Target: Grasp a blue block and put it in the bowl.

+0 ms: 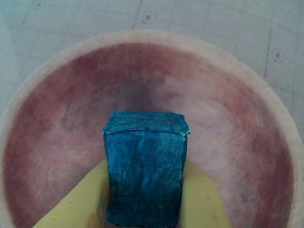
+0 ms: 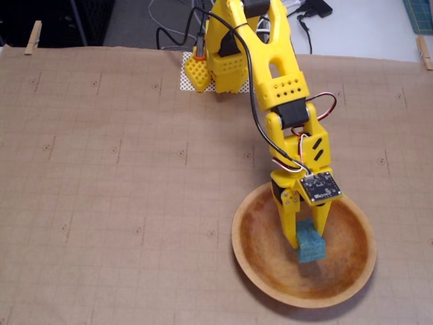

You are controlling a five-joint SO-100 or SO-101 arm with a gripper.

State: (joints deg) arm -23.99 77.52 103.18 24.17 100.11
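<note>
While the arm reaches out over the table, the scene reads like this:

Gripper state: the yellow two-finger plastic gripper (image 2: pixel 306 238) is pinching the small teal-blue foam-like block (image 2: pixel 310 246) — one finger on each of its side faces.

Block place: it is held over the inside of the wide, shallow round wooden bowl (image 2: pixel 250 233), a little toward the far side of the bowl's middle in the fixed view.

Key relation: the block (image 1: pixel 145 166) is directly between the fingers (image 1: pixel 78 199) and the bowl floor lies straight beyond it, so in my judgement only a release is needed.

Long axis: in the wrist view the block's long side runs along the fingers, its free end pointing at the bowl (image 1: pixel 42 61) floor.

Bowl place: near the front right corner of the brown gridded table mat (image 2: pixel 101 169) in the fixed view.

Wrist view only: both fingers pressing on the block.

Fixed view only: the bowl's place on the mat. Whether the block touches the floor, neither view settles.
</note>
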